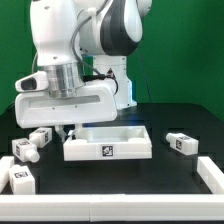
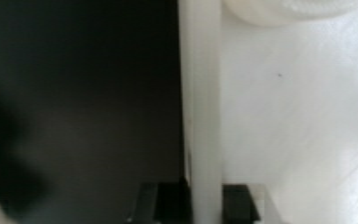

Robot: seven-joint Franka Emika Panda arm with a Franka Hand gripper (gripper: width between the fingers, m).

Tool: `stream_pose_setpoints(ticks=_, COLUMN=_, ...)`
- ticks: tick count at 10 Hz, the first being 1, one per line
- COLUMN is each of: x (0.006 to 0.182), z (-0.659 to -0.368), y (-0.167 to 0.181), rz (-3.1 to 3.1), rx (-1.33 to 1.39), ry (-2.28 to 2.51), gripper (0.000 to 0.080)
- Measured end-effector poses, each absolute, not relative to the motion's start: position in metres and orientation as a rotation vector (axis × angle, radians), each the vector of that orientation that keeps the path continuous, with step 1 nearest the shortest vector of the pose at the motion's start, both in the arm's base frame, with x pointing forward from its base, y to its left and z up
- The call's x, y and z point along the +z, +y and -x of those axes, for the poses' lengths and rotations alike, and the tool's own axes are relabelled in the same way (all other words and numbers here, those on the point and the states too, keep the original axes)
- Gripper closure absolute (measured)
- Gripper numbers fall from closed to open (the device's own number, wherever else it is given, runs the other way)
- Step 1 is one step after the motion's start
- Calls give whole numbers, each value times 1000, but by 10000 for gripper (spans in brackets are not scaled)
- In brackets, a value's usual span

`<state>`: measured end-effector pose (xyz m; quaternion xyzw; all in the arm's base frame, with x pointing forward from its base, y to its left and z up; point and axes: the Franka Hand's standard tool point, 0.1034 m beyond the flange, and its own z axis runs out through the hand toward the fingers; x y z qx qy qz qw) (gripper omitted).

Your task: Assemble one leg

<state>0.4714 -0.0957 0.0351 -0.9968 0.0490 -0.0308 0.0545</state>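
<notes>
The white square tray (image 1: 107, 150) lies in the middle of the black table. My gripper (image 1: 71, 127) is down at the tray's end on the exterior view's left. In the wrist view the tray's thin wall (image 2: 199, 100) runs straight between my two dark fingertips (image 2: 169, 203), which sit against it on either side, so the gripper (image 2: 201, 202) is shut on that wall. A recessed round corner (image 2: 279, 8) of the tray shows beyond. Small white tagged legs lie loose: one (image 1: 40, 136) right beside the gripper, one (image 1: 25, 151) and one (image 1: 20, 179) nearer the front, one (image 1: 181, 142) on the right.
A low white rail (image 1: 211, 176) borders the table at the front and on the exterior view's right. A green wall stands behind. The robot's bulky white hand (image 1: 65, 98) hangs over the tray's left end and the fingers show below it in the exterior view.
</notes>
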Motion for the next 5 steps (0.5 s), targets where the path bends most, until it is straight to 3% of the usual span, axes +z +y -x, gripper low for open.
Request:
stream_pose_setpoints(ticks=2, x=39, z=-511, y=-65, rz=3013, rx=-103, ry=166, gripper=744)
stream_pose_setpoints(ticks=5, x=35, z=-516, y=-56, rz=3019, rx=-81, ry=125, gripper=744)
